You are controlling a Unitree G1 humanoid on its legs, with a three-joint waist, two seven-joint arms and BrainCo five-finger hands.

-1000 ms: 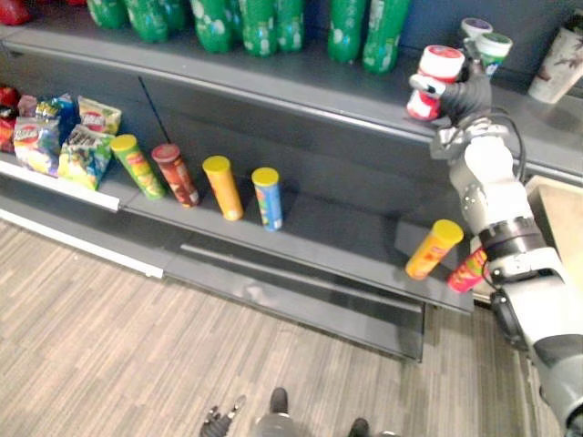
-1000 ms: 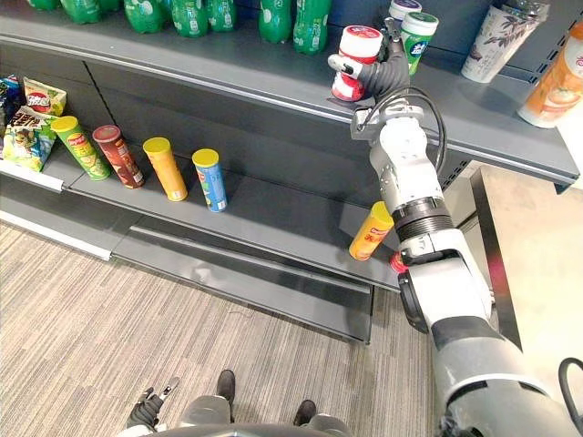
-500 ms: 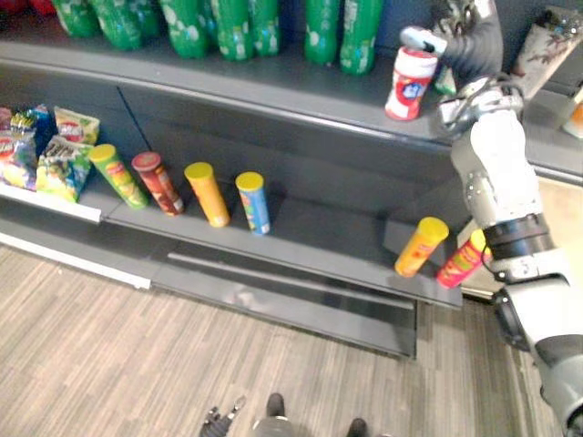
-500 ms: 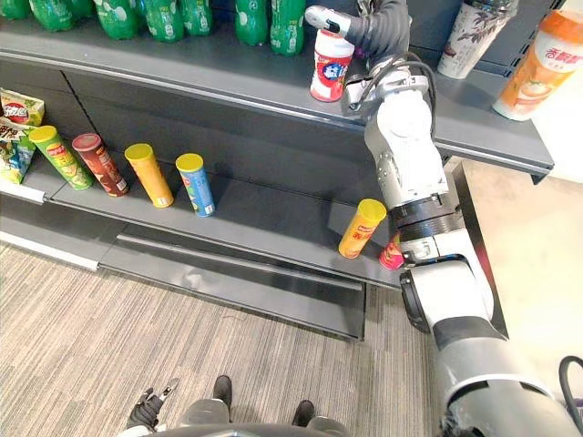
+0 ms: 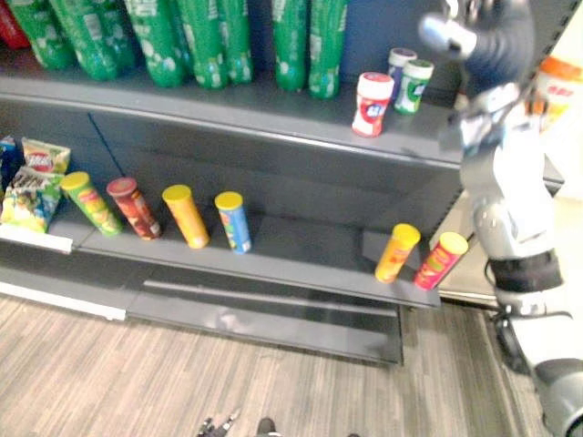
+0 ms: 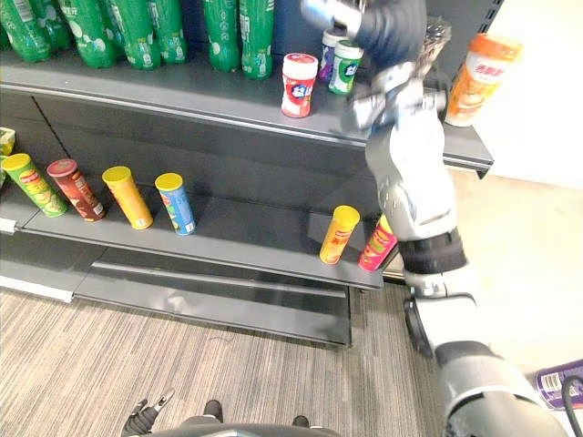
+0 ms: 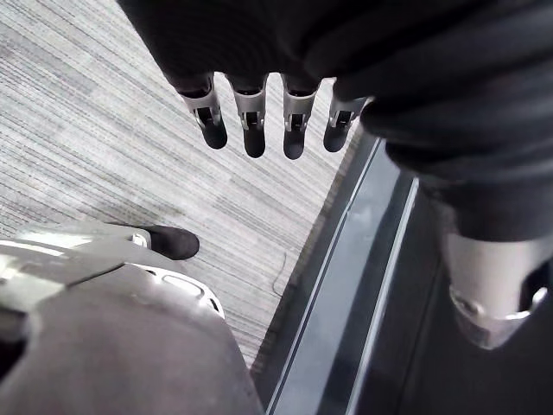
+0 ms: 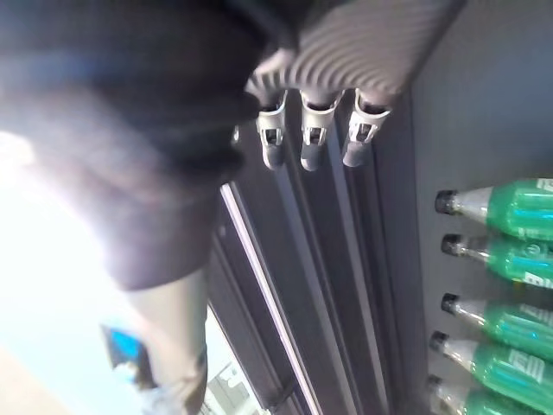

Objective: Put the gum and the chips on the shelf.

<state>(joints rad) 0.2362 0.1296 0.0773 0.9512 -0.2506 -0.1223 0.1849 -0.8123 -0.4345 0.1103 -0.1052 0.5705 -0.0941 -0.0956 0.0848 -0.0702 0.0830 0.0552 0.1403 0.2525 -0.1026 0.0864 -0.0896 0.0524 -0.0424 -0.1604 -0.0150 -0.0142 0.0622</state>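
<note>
Where the left hand (image 7: 252, 121) hangs: bottom edge of the head views, low over the floor (image 5: 137, 382). Its fingers are slack and straight, with nothing in them.
Lower shelf (image 5: 301, 246): mid-frame, carrying chips cans that all stand upright.
Left group: several cans left of centre, the blue chips can (image 5: 232, 220) last in the row. Chip bags (image 5: 32, 182) lie at the left edge.
Right group: the orange-yellow chips can (image 5: 396, 252) and the red chips can (image 5: 440, 260) stand upright side by side at the shelf's right end, near the right forearm.
Upper shelf (image 5: 228, 105): upper frame. The red-and-white gum canister (image 5: 373, 103) stands upright near the front lip, just in front of a green-and-white tub (image 5: 416, 85).
Right hand (image 6: 383, 27): top right of frame, above and to the right of the gum and clear of it. Its fingers are uncurled and it carries nothing.
Background: green bottles (image 5: 182, 36) line the back of the upper shelf.
Task status (judgement): the gum is placed. Chips cans are on the shelf, but which one is the task's cannot be told.
Risk 1: with the gum so near the lip, a sweep of the right hand or wrist on the way down could tip it off.
Risk 2: the right-end cans could be knocked over and roll from the shelf end if the forearm swings inward.
</note>
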